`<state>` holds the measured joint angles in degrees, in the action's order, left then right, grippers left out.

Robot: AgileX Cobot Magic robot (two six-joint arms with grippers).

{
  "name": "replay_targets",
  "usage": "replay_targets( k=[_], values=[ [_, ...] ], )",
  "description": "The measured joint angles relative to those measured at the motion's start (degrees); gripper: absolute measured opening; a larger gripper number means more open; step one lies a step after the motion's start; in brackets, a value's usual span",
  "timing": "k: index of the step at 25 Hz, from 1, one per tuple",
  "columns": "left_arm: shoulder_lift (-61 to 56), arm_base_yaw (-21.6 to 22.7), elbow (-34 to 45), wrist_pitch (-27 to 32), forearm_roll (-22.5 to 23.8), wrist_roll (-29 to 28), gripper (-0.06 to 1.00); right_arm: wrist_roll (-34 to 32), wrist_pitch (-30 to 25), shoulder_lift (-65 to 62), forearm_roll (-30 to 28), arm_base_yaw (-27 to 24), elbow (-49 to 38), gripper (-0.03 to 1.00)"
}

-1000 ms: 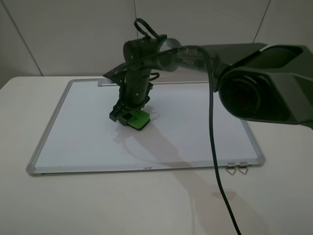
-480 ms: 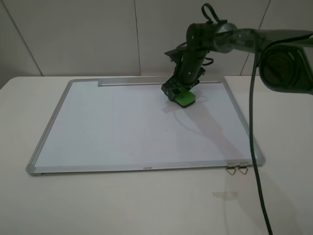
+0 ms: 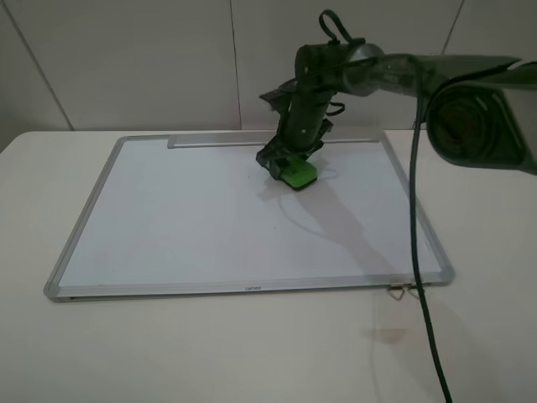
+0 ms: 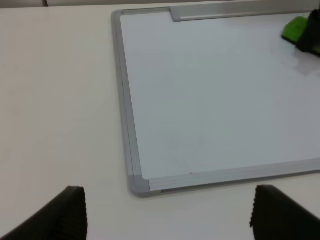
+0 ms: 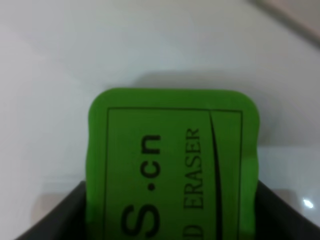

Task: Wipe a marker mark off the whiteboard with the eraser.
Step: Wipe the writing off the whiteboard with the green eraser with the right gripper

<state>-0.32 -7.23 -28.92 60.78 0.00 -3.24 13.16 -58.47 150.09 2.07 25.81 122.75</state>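
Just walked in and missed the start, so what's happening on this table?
The right hand grips a bright green oblong eraser and has it down on the large white board with a silver-grey frame, near its grey tray strip. The left hand hangs open and empty off one board corner. No marker mark shows clearly.

Eraser (image 3: 298,175) on whiteboard (image 3: 168,218), near tray strip (image 3: 218,142).
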Motion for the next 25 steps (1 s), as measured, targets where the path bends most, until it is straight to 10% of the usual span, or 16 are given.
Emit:
replay_targets(
  k=[9, 25],
  values=[
    [0.0, 0.0, 0.0, 0.0, 0.0, 0.0, 0.69, 5.04, -0.84, 2.12, 2.68, 14.32, 5.26, 0.59],
    [0.0, 0.0, 0.0, 0.0, 0.0, 0.0, 0.69, 5.64, -1.96, 2.58, 5.77, 2.68, 6.16, 0.59]
  ],
)
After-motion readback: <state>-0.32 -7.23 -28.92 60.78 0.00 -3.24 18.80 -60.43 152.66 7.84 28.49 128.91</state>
